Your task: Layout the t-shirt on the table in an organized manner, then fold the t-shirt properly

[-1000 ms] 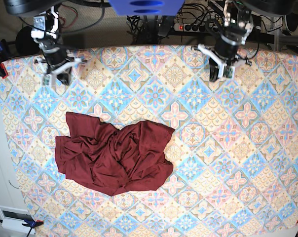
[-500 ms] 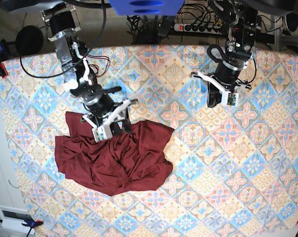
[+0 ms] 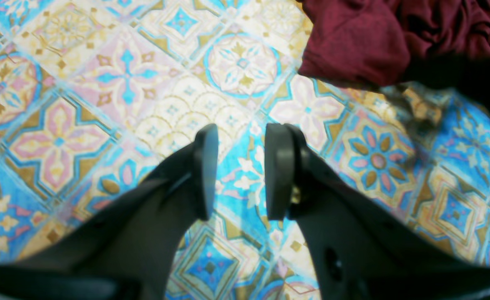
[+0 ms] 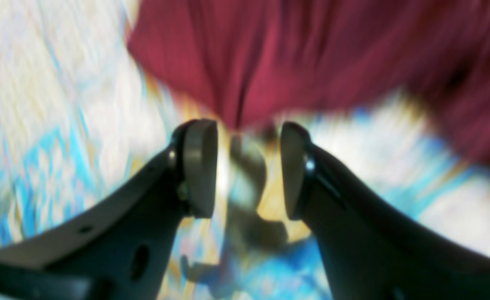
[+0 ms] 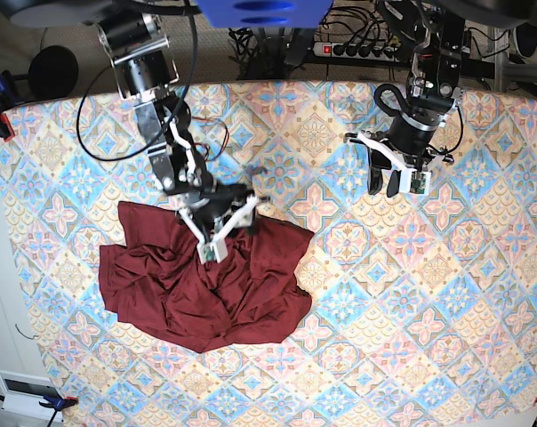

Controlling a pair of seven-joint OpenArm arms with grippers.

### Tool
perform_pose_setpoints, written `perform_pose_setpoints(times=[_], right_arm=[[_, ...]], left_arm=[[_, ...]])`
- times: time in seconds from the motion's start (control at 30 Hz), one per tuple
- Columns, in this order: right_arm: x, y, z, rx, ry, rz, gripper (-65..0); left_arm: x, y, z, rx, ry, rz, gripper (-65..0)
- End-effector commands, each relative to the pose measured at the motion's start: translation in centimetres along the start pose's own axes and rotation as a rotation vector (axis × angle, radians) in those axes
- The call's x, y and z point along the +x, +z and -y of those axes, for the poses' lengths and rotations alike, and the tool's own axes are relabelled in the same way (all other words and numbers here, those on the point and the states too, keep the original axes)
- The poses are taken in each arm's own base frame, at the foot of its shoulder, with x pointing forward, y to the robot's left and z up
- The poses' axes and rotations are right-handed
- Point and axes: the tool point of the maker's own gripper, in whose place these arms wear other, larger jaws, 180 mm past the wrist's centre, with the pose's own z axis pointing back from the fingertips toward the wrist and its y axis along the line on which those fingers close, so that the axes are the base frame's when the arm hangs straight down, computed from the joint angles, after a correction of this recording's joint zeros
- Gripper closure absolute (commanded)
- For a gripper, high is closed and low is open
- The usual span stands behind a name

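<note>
Well, the t-shirt [image 5: 206, 280] lies crumpled at the table's [image 5: 482, 294] left-centre, nothing laid out or folded yet. Right gripper [image 5: 220, 233] hovers spread over its top edge; left gripper [image 5: 390, 181] parted, well apart, empty.

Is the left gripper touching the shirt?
Apart. The left wrist view shows the left gripper over bare table, the t-shirt well beyond it.

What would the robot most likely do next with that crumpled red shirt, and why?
Probably lower the right gripper a little and close it on the shirt's edge. Its jaws stand open just short of the maroon t-shirt, which lies bunched on the table. The left gripper is open too, over bare cloth away from the shirt.
</note>
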Motion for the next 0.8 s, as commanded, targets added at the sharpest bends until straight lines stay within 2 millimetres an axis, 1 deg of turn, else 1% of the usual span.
perform_pose_setpoints(times=[0.0, 0.07, 0.17, 0.27, 0.33, 0.43, 0.5, 0.57, 0.63, 0.67, 0.73, 0.77], right_arm=[[1.1, 0.0, -0.5, 0.014, 0.001, 0.031, -24.1], [0.9, -0.4, -0.5, 0.013, -0.006, 0.022, -24.1], [1.5, -1.5, -1.3, 0.025, -0.029, 0.019, -24.1], [1.3, -2.6, -1.4, 0.024, -0.047, -0.007, -24.1], [1.2, -3.1, -1.8, 0.029, -0.054, -0.014, -24.1], [1.4, -3.2, -2.0, 0.033, -0.056, -0.013, -23.5], [1.7, -3.1, -1.7, 0.028, -0.063, -0.003, -20.2], [1.9, -2.8, -0.1, -0.001, -0.107, 0.010, -10.8], [2.7, -2.2, 1.5, -0.029, -0.149, 0.034, 0.0], [3.1, -1.7, 1.9, -0.035, -0.165, 0.054, 0.0], [3.0, -0.3, 2.7, -0.050, -0.186, 0.076, -1.1], [3.0, 0.3, 2.5, -0.045, -0.189, 0.090, -0.8]], left_arm=[[1.1, 0.2, 0.1, -0.003, -0.008, 0.039, -19.1], [1.1, 0.2, 0.1, -0.003, -0.008, 0.039, -19.1], [1.1, 0.2, 0.0, -0.002, -0.008, 0.038, -19.1], [1.0, 0.2, 0.1, -0.004, -0.008, 0.037, -19.1], [1.0, 0.1, 0.1, -0.005, -0.008, 0.037, -19.1], [1.0, 0.1, 0.1, -0.005, -0.008, 0.037, -19.1], [1.0, 0.1, 0.2, -0.007, -0.008, 0.036, -19.1], [1.1, 0.1, 0.2, -0.007, -0.009, 0.038, -19.1], [1.1, 0.1, 0.2, -0.007, -0.009, 0.038, -19.1], [1.1, 0.1, 0.2, -0.006, -0.009, 0.038, -19.1], [1.4, 0.0, 0.2, -0.008, -0.009, 0.045, -19.1], [1.5, -0.1, 0.2, -0.008, -0.010, 0.048, -19.1]])
